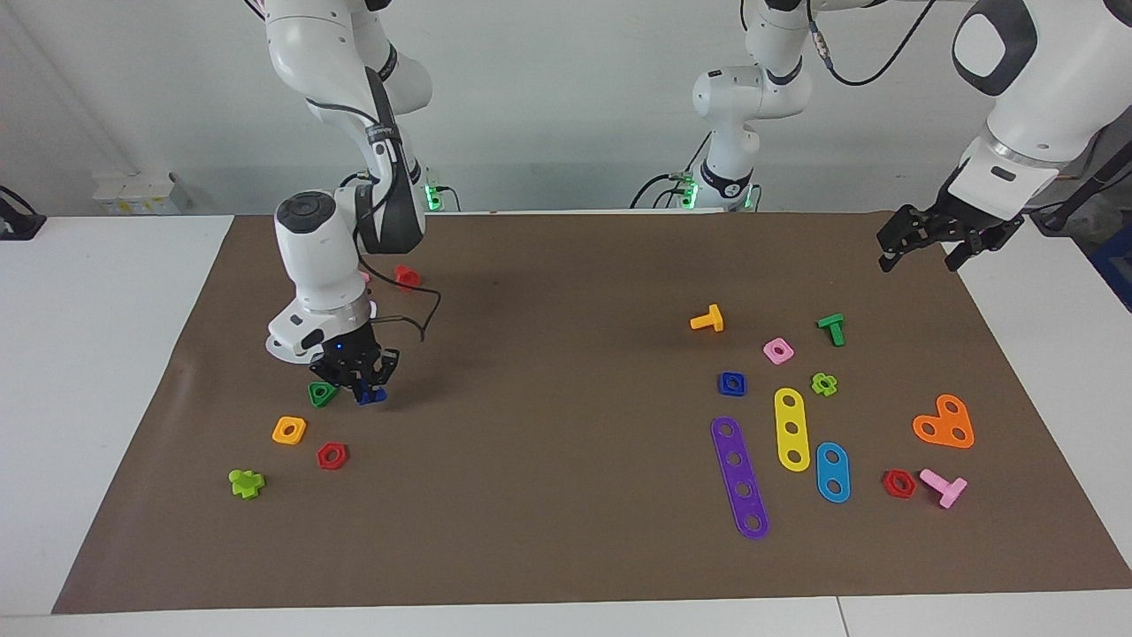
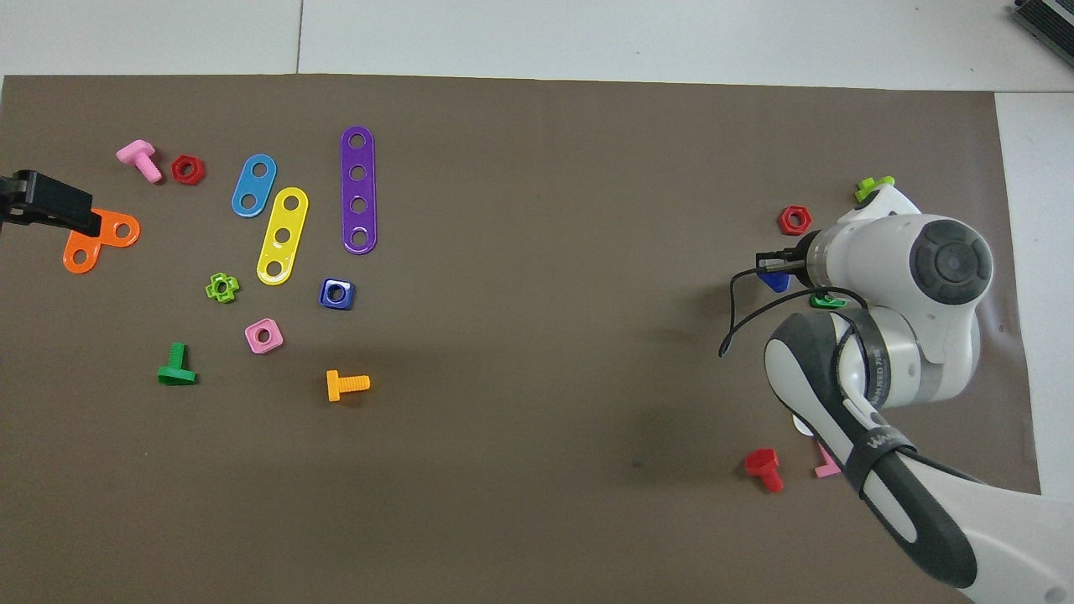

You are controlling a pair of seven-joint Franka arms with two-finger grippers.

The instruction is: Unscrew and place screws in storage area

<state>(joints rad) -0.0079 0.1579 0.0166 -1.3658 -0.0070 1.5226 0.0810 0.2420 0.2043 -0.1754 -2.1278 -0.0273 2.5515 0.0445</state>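
Near the right arm's end of the brown paper (image 1: pixel 566 548), the right gripper (image 1: pixel 361 382) grips the dark-blue screw (image 1: pixel 371 395); a green triangular nut (image 1: pixel 322 394) crowds alongside. The left gripper (image 1: pixel 920 243) waits, open, over the paper's corner.

Faint lettering, too small to read, on the right arm's grey strap (image 2: pixel 877 373)

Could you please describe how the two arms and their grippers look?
Both arms are glossy white with rounded links and dark grey joint caps. The right arm carries a dark grey strap with lettering, and a thin black cable loops beside its wrist. The right gripper is black, with a small blue piece below it. The left gripper is black too. Green lights glow at both bases.
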